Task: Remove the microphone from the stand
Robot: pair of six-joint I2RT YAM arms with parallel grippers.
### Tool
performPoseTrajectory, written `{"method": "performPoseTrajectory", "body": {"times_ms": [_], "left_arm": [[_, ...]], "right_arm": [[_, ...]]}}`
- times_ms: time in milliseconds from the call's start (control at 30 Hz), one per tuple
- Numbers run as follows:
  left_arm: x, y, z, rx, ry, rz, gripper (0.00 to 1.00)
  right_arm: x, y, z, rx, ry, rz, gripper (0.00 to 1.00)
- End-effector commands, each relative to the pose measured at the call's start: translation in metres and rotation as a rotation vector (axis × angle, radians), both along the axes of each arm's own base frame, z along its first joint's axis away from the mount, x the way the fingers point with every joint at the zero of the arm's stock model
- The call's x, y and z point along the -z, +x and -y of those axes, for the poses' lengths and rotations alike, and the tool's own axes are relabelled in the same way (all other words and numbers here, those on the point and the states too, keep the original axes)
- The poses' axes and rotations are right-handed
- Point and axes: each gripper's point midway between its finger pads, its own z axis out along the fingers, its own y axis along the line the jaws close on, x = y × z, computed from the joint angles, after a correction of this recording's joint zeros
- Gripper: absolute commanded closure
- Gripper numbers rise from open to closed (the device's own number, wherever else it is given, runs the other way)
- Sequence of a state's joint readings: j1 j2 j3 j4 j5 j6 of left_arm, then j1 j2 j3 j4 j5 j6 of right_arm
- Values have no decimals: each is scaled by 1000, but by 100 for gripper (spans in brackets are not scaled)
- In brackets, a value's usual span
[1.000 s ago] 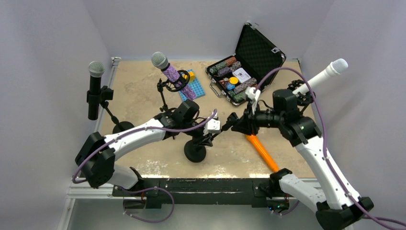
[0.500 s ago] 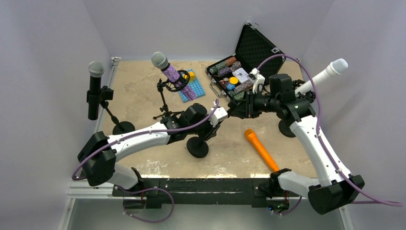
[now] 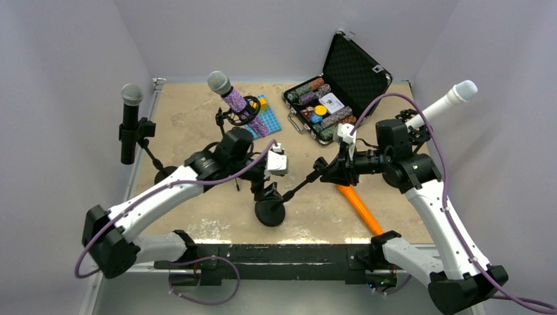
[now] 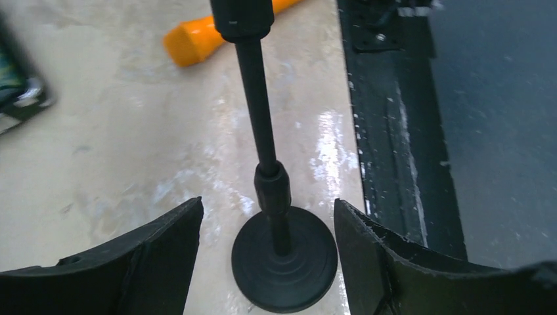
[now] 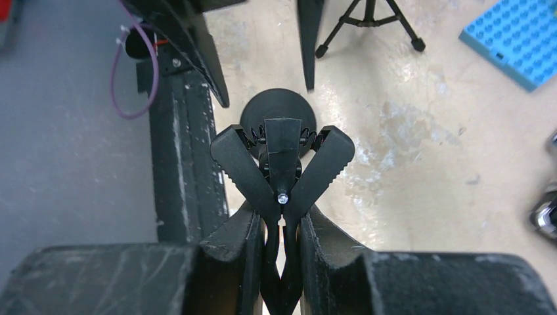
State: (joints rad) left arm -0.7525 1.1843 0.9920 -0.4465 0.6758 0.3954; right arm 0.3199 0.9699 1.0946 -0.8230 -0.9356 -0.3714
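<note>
The orange microphone (image 3: 358, 207) lies flat on the table, right of the stand and apart from it; its end shows in the left wrist view as well (image 4: 197, 39). The black stand (image 3: 269, 211) rests on its round base (image 4: 284, 259), its pole (image 4: 266, 131) leaning right toward the empty clip (image 5: 282, 164). My right gripper (image 5: 282, 223) (image 3: 326, 169) is shut on the clip's two handles. Around the lower pole my left gripper (image 4: 266, 210) (image 3: 264, 185) stands open, its fingers (image 4: 164, 243) apart from the pole on both sides.
Three other microphones sit on stands: black (image 3: 131, 121) at far left, purple (image 3: 236, 102) on a tripod at the back, white (image 3: 446, 102) at right. An open case of chips (image 3: 335, 85) and a blue plate (image 3: 265, 115) lie at the back. The table's dark front rail (image 4: 387, 131) is close.
My left gripper has opened off the stand's pole and risen. My right gripper swung toward the back, then returned over the orange microphone's end, staying shut.
</note>
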Motion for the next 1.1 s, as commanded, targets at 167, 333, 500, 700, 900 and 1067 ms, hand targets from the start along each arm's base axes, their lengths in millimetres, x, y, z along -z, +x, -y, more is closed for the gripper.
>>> {"method": "performPoseTrajectory", "body": {"times_ms": [167, 333, 500, 700, 900, 1067], "left_arm": [[33, -33, 34, 334, -33, -209, 29], [44, -37, 42, 359, -6, -225, 63], [39, -24, 44, 231, -20, -180, 100], [20, 62, 23, -428, -40, 102, 100], [37, 64, 24, -616, -22, -67, 100], [33, 21, 42, -349, -70, -164, 41]], "right_arm": [[-4, -13, 6, -206, -63, 330, 100], [-3, -13, 8, -184, -76, 319, 100], [-11, -3, 2, -22, -15, 116, 100], [1, 24, 7, 385, -79, -436, 100], [19, 32, 12, 581, -82, -690, 100], [20, 39, 8, 466, -77, -565, 100]]}}
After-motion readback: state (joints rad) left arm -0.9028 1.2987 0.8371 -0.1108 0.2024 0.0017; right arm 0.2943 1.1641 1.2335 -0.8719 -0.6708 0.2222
